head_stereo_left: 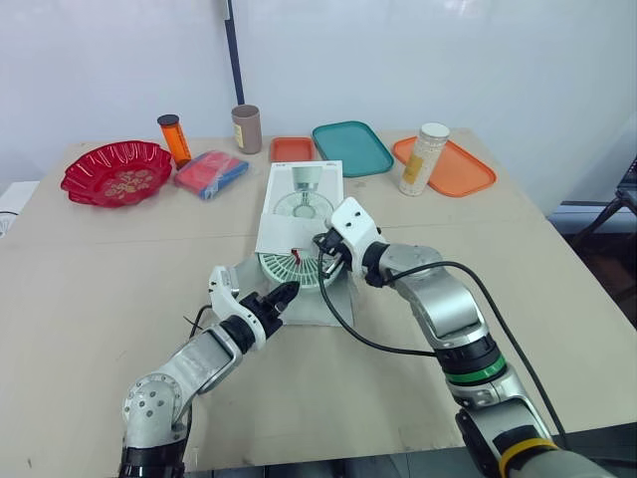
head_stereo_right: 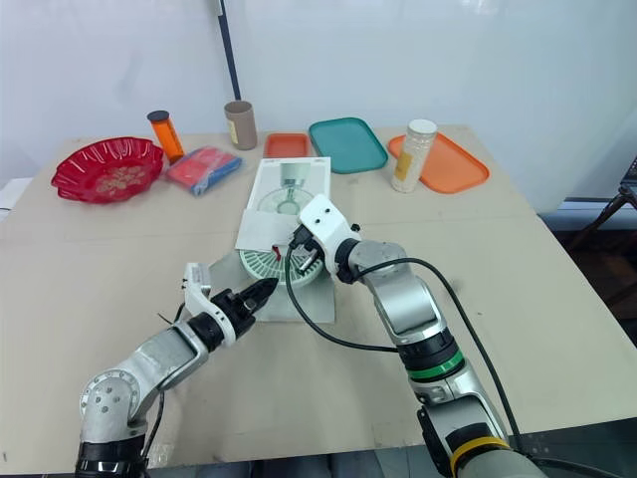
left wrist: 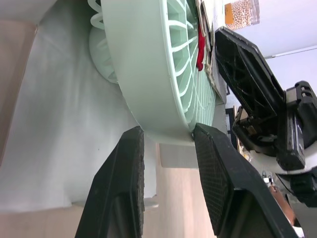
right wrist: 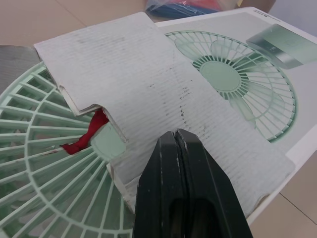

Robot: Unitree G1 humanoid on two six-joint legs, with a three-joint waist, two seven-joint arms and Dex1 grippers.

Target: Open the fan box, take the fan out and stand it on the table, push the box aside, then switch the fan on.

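Likely light, stiff, brittle-grilled fan [head_stereo_left: 291,267]: best pinched at rim, six o'clock; left gripper [left wrist: 168,130] spread astride it, right gripper [right wrist: 177,136] closed.

A beige table [head_stereo_left: 90,299] stands before a plain white wall [head_stereo_left: 448,60].

I am counting one pale green fan [head_stereo_left: 285,267] and one white fan box [head_stereo_left: 304,194]. I am seeing three trays: one small orange tray [head_stereo_left: 292,148], one teal tray [head_stereo_left: 352,147] and one large orange tray [head_stereo_left: 464,170]. I am also tallying one red dish [head_stereo_left: 115,172], one orange bottle [head_stereo_left: 174,138], one brown cup [head_stereo_left: 246,128], one blue and red packet [head_stereo_left: 210,173] and one pale jar [head_stereo_left: 424,159] of grains.
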